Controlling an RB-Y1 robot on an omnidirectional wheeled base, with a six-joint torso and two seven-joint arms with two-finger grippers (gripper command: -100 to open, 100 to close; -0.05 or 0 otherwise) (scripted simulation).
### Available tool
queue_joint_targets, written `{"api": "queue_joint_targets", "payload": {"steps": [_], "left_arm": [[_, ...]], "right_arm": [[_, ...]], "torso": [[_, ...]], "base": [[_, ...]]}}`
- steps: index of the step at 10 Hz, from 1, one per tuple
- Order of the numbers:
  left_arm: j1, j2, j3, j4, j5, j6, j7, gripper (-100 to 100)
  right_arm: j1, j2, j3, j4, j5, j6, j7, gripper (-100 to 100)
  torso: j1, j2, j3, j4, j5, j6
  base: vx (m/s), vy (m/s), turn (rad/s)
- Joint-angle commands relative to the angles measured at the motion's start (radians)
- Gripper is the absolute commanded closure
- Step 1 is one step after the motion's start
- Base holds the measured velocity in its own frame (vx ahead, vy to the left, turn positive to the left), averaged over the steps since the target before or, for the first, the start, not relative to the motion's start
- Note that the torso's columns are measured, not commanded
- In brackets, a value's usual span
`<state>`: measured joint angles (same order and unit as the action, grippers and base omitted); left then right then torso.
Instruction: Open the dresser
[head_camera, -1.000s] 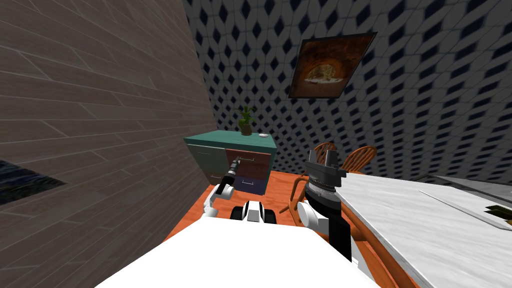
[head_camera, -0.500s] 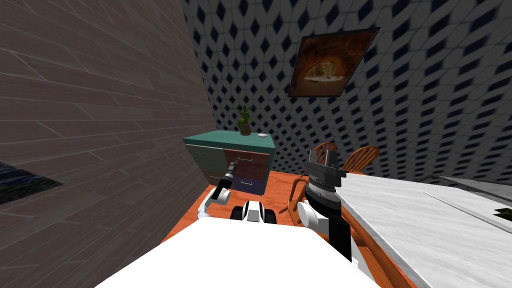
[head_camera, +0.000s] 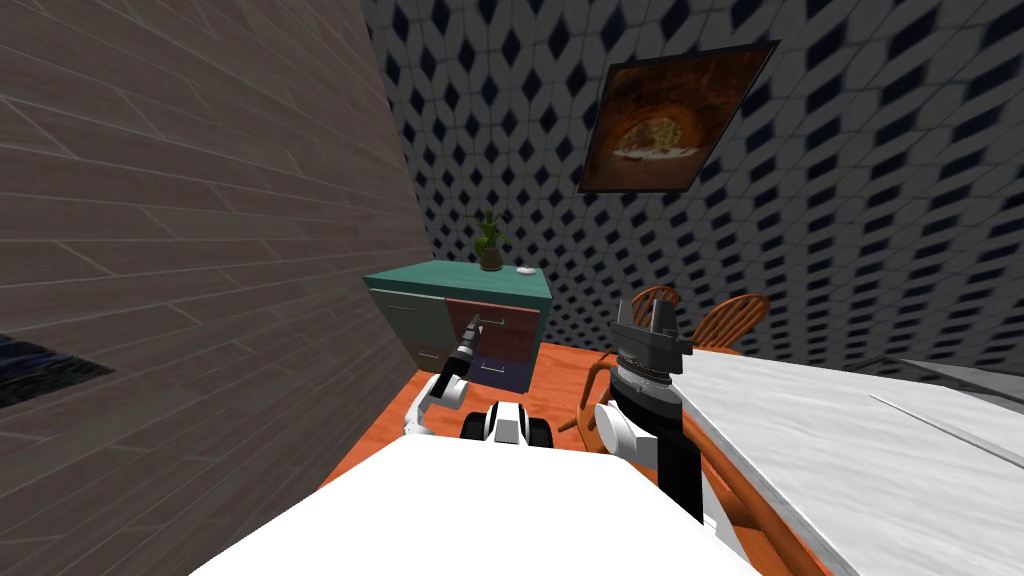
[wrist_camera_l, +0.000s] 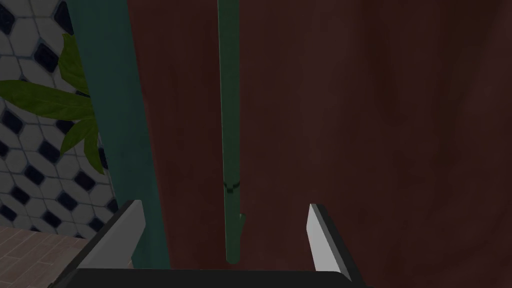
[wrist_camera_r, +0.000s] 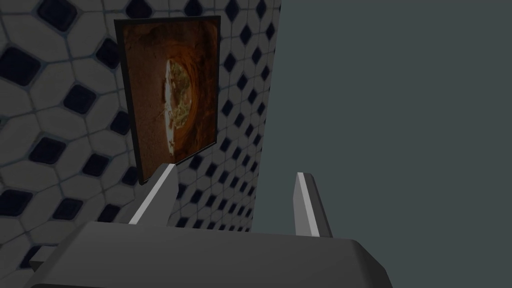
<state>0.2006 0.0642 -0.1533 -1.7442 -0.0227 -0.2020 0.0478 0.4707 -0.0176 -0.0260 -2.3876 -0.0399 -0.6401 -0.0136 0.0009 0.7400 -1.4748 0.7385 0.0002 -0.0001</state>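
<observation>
Head view: my camera has swung slightly, and my left gripper (head_camera: 471, 330) stays at the dresser's (head_camera: 470, 280) dark red top drawer (head_camera: 510, 335), which looks shut.

Left wrist view: the fingers are spread wide with the green handle (wrist_camera_l: 229, 125) between them, ungripped, so I judge closing comes next.

Right wrist view: my right gripper (wrist_camera_r: 236, 172) gapes, empty.

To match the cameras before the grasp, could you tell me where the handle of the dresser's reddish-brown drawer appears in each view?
Head view: the handle, a short pale bar on the reddish-brown drawer, at the tip of the left gripper.
Left wrist view: a dim green bar between the open fingers.
Right wrist view: not in it.
Shared landmark: the potted plant on the dresser.
</observation>
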Motion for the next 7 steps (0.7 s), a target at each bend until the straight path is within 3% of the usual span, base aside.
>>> {"api": "queue_joint_targets", "payload": {"steps": [1, 2, 6, 7], "left_arm": [[0.001, 0.000, 0.000, -0.018, -0.001, 0.015, 0.000, -100], [0.000, -0.001, 0.000, -0.021, -0.001, 0.020, 0.000, 100], [0.029, 0.009, -0.015, -0.066, -0.001, 0.033, 0.003, 100], [0.028, 0.009, -0.013, -0.053, -0.001, 0.037, 0.004, 100]], "right_arm": [[0.000, 0.000, 0.000, 0.000, 0.000, 0.000, 0.000, 0], [0.000, 0.000, 0.000, 0.000, 0.000, 0.000, 0.000, 0], [0.000, 0.000, 0.000, 0.000, 0.000, 0.000, 0.000, 0], [0.000, 0.000, 0.000, 0.000, 0.000, 0.000, 0.000, 0]], "torso": [[0.000, -0.003, -0.002, -0.001, 0.000, 0.000], [0.000, -0.002, -0.001, -0.001, 0.000, 0.000], [-0.002, 0.006, 0.004, 0.004, -0.002, -0.001], [-0.002, 0.004, 0.002, 0.005, -0.002, -0.001]], "base": [[0.041, -0.003, -0.002], [0.006, -0.001, 0.001], [-0.182, 0.013, 0.019], [-0.089, 0.004, 0.003]]}}
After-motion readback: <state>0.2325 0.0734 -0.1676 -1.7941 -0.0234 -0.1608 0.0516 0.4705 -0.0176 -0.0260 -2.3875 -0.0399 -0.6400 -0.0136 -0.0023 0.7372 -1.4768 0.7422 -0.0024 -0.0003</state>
